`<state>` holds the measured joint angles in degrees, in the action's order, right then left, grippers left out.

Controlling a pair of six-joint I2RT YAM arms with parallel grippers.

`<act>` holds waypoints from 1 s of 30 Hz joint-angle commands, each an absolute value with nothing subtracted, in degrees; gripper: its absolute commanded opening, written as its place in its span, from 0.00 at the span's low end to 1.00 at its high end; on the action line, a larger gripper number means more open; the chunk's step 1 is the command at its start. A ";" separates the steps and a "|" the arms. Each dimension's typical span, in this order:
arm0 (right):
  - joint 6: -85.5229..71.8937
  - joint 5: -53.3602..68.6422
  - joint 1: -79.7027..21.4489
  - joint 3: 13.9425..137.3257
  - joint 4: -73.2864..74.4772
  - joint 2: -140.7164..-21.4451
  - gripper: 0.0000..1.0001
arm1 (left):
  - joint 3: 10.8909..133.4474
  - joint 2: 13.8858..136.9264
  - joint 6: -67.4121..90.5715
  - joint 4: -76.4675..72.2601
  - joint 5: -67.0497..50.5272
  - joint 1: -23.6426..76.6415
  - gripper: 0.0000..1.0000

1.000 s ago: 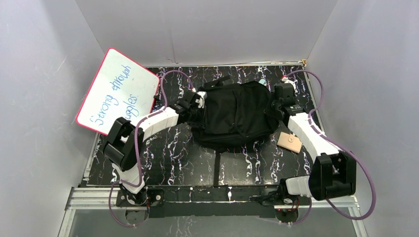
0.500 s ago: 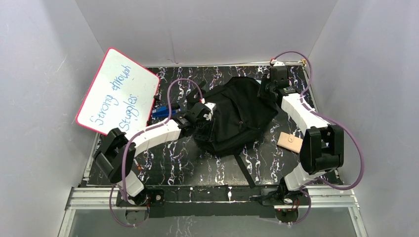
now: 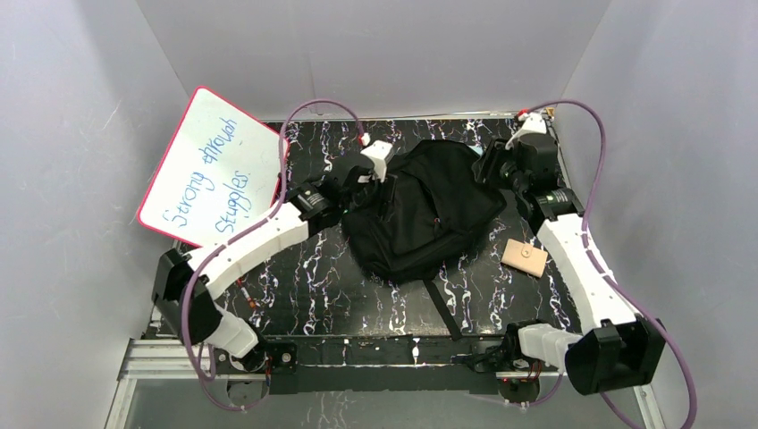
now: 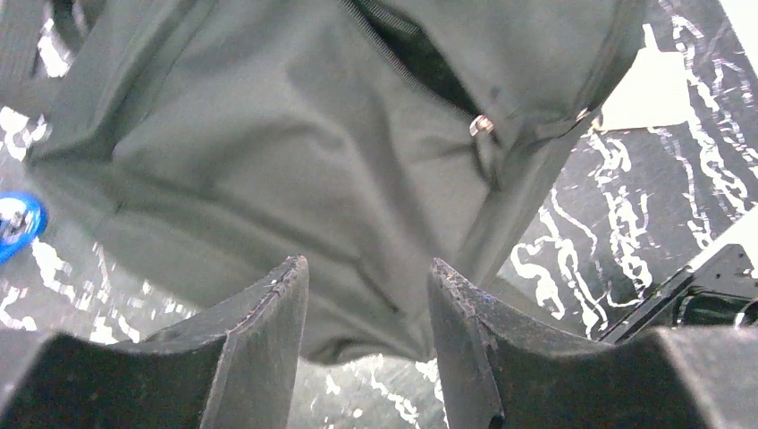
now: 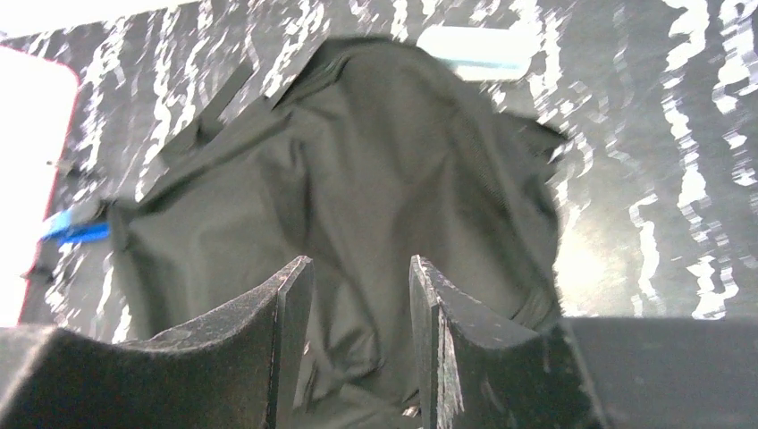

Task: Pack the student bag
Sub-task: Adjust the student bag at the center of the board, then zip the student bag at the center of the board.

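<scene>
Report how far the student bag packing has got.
Done: nothing visibly packed. The student bag lies slumped on the table, one zipper partly open. In hand: nothing; the left gripper and right gripper stand open beside it. Left: the tan flat item, whiteboard and a blue item lie outside the bag.

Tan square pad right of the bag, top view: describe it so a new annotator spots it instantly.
On the black marbled table, find the big black student bag in the middle. Just off its near right side, beside the white right arm, lies a small flat tan square. It is the only light-brown thing there, with a faint round mark on top.
</scene>
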<state>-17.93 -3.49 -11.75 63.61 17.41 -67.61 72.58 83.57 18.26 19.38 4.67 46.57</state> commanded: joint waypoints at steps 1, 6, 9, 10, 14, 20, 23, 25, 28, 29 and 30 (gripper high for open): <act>-22.91 8.21 -12.04 58.26 19.85 -64.52 0.52 | 80.15 90.14 14.04 17.62 -3.23 46.54 0.49; -27.78 13.59 -12.04 51.18 17.08 -61.22 0.52 | 85.05 96.94 12.03 14.88 -2.18 46.57 0.49; -29.06 15.10 -11.97 48.52 16.16 -60.95 0.50 | 86.46 100.36 9.93 13.63 -0.80 46.49 0.49; -29.09 15.27 -12.03 48.23 16.24 -61.03 0.50 | 86.89 101.39 9.58 13.54 -0.79 46.49 0.48; -28.56 15.09 -11.98 47.86 16.92 -60.94 0.49 | 86.58 103.79 8.84 13.14 -0.80 46.50 0.45; -27.62 14.09 -11.99 47.90 17.70 -60.88 0.49 | 80.24 103.42 9.93 12.85 -0.79 46.42 0.46; -27.57 14.33 -11.99 47.89 17.75 -61.25 0.49 | 76.50 102.43 10.92 13.43 1.52 46.41 0.46; -27.55 14.36 -12.03 47.82 17.67 -61.26 0.49 | 74.33 101.27 11.47 13.66 1.99 46.41 0.46; -27.81 14.47 -12.03 47.55 17.33 -61.26 0.49 | 72.39 99.52 11.77 13.82 2.38 46.32 0.47; -27.85 14.61 -12.03 47.55 17.37 -61.19 0.49 | 72.47 99.14 11.73 14.05 2.56 46.33 0.47; -27.90 14.86 -12.04 47.61 17.27 -61.25 0.49 | 72.87 98.82 11.69 14.37 2.69 46.31 0.47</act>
